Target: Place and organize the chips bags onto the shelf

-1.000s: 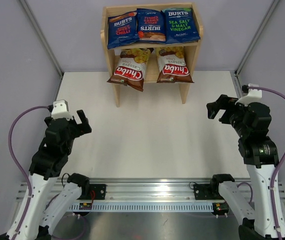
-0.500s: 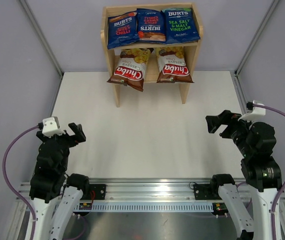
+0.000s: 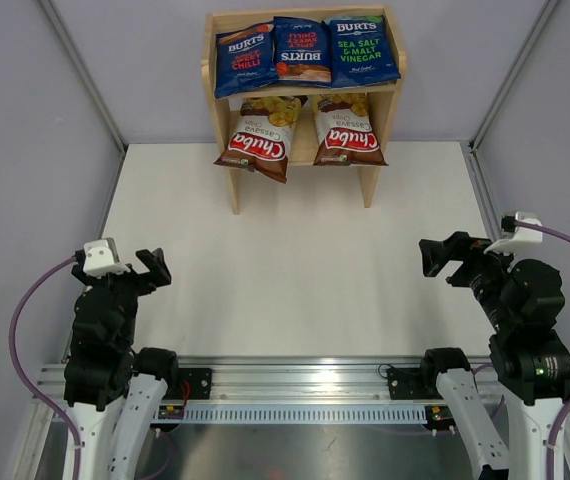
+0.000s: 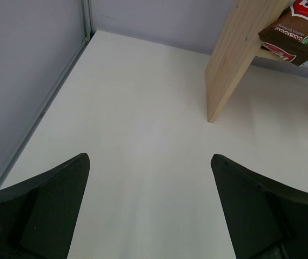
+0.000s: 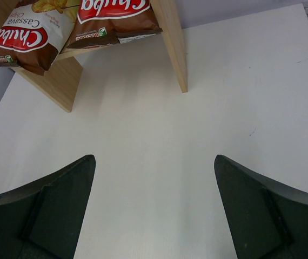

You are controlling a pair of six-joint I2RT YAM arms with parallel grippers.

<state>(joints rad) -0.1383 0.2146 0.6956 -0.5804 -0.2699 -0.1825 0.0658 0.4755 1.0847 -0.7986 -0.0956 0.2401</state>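
Observation:
The wooden shelf [image 3: 233, 170] stands at the table's far edge. Three dark blue BURTS chips bags [image 3: 244, 58] [image 3: 302, 50] [image 3: 361, 50] lie side by side on its top tier. Two brown-white Chuba chips bags [image 3: 258, 135] [image 3: 347, 130] lie on the lower tier, their bottoms hanging over its front. My left gripper [image 3: 150, 268] [image 4: 149, 157] is open and empty, well above the table at the near left. My right gripper [image 3: 443, 256] [image 5: 154, 157] is open and empty at the near right. Both are far from the shelf. The left wrist view shows a shelf side panel [image 4: 235, 59] and a Chuba bag corner [image 4: 297, 27]. The right wrist view shows both Chuba bags [image 5: 29, 35] [image 5: 113, 16].
Grey walls enclose the white table [image 3: 295, 270] on the left, right and back, with metal frame posts [image 3: 83, 70] at the corners. An aluminium rail [image 3: 295, 385] carrying the arm bases runs along the near edge.
Both arms have drawn back toward the near edge, away from the shelf. The left one moved most in the first half second. Both grippers stayed open; the bags have not moved.

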